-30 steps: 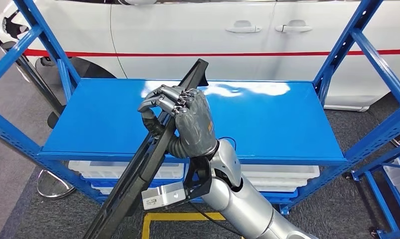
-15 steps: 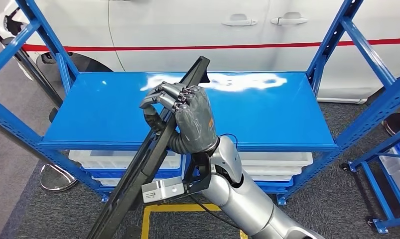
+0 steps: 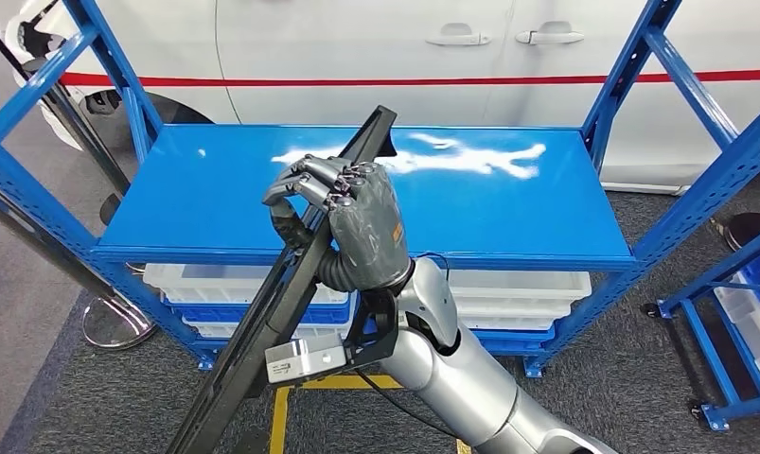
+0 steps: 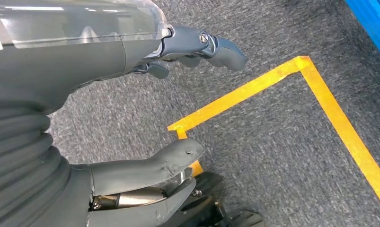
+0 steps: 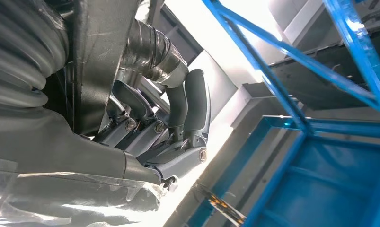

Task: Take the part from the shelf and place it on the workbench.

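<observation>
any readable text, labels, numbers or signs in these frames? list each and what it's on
No legible text in any view.
The small orange mark on the back of the right hand is too small to read.
The silver wrist camera block shows no readable label.
The yellow floor tape and the red stripe on the white car are plain markings, not lettering.

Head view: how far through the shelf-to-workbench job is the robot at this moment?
Done: the long black part is off the blue shelf and in the air. In hand: the right hand grips it mid-length, tilted, upper end over the shelf top. The left hand hangs over grey carpet, holding nothing. Left: carrying the part to the workbench and setting it down.
</observation>
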Controlling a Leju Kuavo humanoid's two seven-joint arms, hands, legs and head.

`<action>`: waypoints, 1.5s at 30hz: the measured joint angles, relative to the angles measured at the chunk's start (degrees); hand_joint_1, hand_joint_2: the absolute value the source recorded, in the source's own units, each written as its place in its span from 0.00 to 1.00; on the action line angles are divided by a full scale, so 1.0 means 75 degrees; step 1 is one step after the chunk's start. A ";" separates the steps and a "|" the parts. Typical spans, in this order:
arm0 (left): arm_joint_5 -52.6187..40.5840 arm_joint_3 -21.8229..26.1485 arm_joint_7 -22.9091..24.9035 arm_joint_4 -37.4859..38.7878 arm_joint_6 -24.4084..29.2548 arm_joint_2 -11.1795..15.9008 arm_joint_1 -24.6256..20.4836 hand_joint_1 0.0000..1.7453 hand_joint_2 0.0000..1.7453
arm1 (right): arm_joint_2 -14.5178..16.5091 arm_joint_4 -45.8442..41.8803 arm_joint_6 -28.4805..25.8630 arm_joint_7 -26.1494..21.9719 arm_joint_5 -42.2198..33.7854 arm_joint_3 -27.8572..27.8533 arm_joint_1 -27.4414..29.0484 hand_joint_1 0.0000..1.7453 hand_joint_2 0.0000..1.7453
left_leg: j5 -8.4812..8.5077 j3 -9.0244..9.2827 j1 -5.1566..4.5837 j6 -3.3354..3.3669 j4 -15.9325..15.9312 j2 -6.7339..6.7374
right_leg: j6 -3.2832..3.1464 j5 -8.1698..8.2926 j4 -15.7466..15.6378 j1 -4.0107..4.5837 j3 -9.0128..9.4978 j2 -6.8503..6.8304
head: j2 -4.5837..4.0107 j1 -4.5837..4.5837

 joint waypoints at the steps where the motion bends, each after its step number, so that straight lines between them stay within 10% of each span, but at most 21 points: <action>1: -0.0019 -0.0001 0.0013 0.0000 -0.0011 -0.0004 -0.0014 0.00 1.00 | -0.0001 0.0000 -0.0001 0.0005 0.0025 0.0000 -0.0015 1.00 1.00 | 0.0079 -0.0037 0.0015 0.0050 -0.0038 0.0015 | 0.0036 -0.0255 0.0282 -0.0007 -0.0111 0.0009 | 0.0000 0.0001; 5: -0.0057 -0.0004 0.0069 0.0000 -0.0050 -0.0013 -0.0034 0.00 1.00 | -0.0013 0.0005 -0.0008 0.0039 0.0058 0.0000 -0.0031 1.00 1.00 | 0.0293 -0.0328 0.0005 0.0089 -0.0017 0.0036 | 0.0146 -0.1199 0.1823 -0.0067 -0.0563 0.0015 | 0.0000 0.0001; 11: -0.0067 -0.0004 0.0094 0.0000 -0.0076 -0.0014 -0.0053 0.00 1.00 | -0.0017 0.0002 -0.0020 0.0057 0.0060 0.0000 -0.0053 1.00 1.00 | 0.0455 -0.0672 0.0008 -0.0079 0.0195 0.0033 | 0.0074 -0.0581 -0.0026 -0.0093 0.0755 0.0024 | 0.0000 0.0000; 15: -0.0071 -0.0004 0.0098 0.0000 -0.0079 -0.0014 -0.0057 0.00 1.00 | -0.0002 0.0002 -0.0027 0.0070 0.0061 0.0000 -0.0064 1.00 1.00 | 0.0389 -0.0804 0.0041 -0.0273 0.0347 0.0024 | -0.0165 -0.0432 -0.0121 -0.0076 0.0649 0.0020 | 0.0000 -0.0001; 19: -0.0071 -0.0004 0.0098 0.0000 -0.0080 -0.0014 -0.0054 0.00 1.00 | 0.0020 0.0008 -0.0031 0.0074 0.0061 0.0000 -0.0071 1.00 1.00 | -0.0710 -0.1375 0.0081 -0.0390 0.1936 0.0018 | -0.0300 -0.0200 -0.0143 -0.0062 0.0389 -0.0004 | 0.0000 -0.0003; 21: -0.0071 -0.0004 0.0100 0.0000 -0.0082 -0.0013 -0.0050 0.00 1.00 | 0.0020 0.0012 -0.0034 0.0074 0.0061 0.0000 -0.0071 1.00 1.00 | -0.0798 -0.1336 0.0083 -0.0404 0.2250 0.0020 | -0.0296 -0.0080 -0.0139 -0.0041 0.0229 -0.0006 | 0.0000 -0.0003; 25: -0.0090 -0.0003 0.0100 0.0000 -0.0080 -0.0010 -0.0078 0.00 1.00 | 0.0020 -0.0020 -0.0044 0.0097 0.0110 0.0000 -0.0079 1.00 1.00 | -0.0286 -0.0094 0.0046 -0.0297 0.0541 0.0011 | -0.0213 0.0138 -0.0130 -0.0024 0.0012 0.0003 | 0.0000 -0.0001; 27: -0.0117 -0.0002 0.0097 0.0000 -0.0077 -0.0009 -0.0096 0.00 1.00 | 0.0021 -0.0052 -0.0054 0.0113 0.0164 0.0000 -0.0097 1.00 1.00 | -0.0255 0.0097 -0.0009 -0.0215 0.0151 0.0001 | -0.0120 0.0229 -0.0135 -0.0030 -0.0019 -0.0002 | 0.0000 -0.0003; 30: -0.0139 -0.0001 0.0098 0.0000 -0.0086 -0.0005 -0.0103 0.00 1.00 | 0.0018 -0.0078 -0.0069 0.0133 0.0200 0.0000 -0.0114 1.00 1.00 | -0.0066 0.0021 -0.0009 -0.0060 0.0054 0.0026 | 0.0022 0.0187 -0.0065 -0.0055 -0.0077 0.0003 | 0.0000 -0.0001; 35: -0.0195 0.0001 0.0118 0.0000 -0.0171 0.0007 -0.0103 0.00 1.00 | -0.0005 -0.0095 -0.0108 0.0165 0.0277 0.0000 -0.0114 1.00 1.00 | 0.0314 -0.0368 0.0004 0.0068 -0.0002 0.0058 | 0.0117 -0.1157 0.1736 -0.0070 -0.0606 0.0018 | 0.0000 0.0001; 37: -0.0257 -0.0003 0.0152 0.0000 -0.0216 0.0015 -0.0077 0.00 1.00 | -0.0028 -0.0103 -0.0141 0.0204 0.0349 0.0000 -0.0086 1.00 1.00 | 0.0432 -0.0561 0.0005 0.0043 0.0035 0.0059 | 0.0121 -0.1026 0.1698 -0.0073 -0.0349 0.0016 | 0.0000 -0.0001; 41: -0.0297 -0.0017 0.0172 0.0001 -0.0247 0.0022 -0.0046 0.00 1.00 | -0.0047 -0.0162 -0.0168 0.0232 0.0409 0.0000 -0.0055 1.00 1.00 | 0.0597 -0.0835 -0.0002 -0.0086 0.0160 0.0055 | 0.0015 -0.0672 0.0019 -0.0034 0.0820 0.0021 | 0.0000 -0.0001; 45: -0.0367 -0.0034 0.0205 0.0001 -0.0267 0.0031 -0.0036 0.00 1.00 | -0.0055 -0.0192 -0.0227 0.0262 0.0440 0.0000 -0.0029 1.00 1.00 | 0.0661 -0.0925 0.0022 -0.0270 0.0224 0.0042 | -0.0193 -0.0520 -0.0157 -0.0013 0.0780 0.0022 | 0.0000 -0.0003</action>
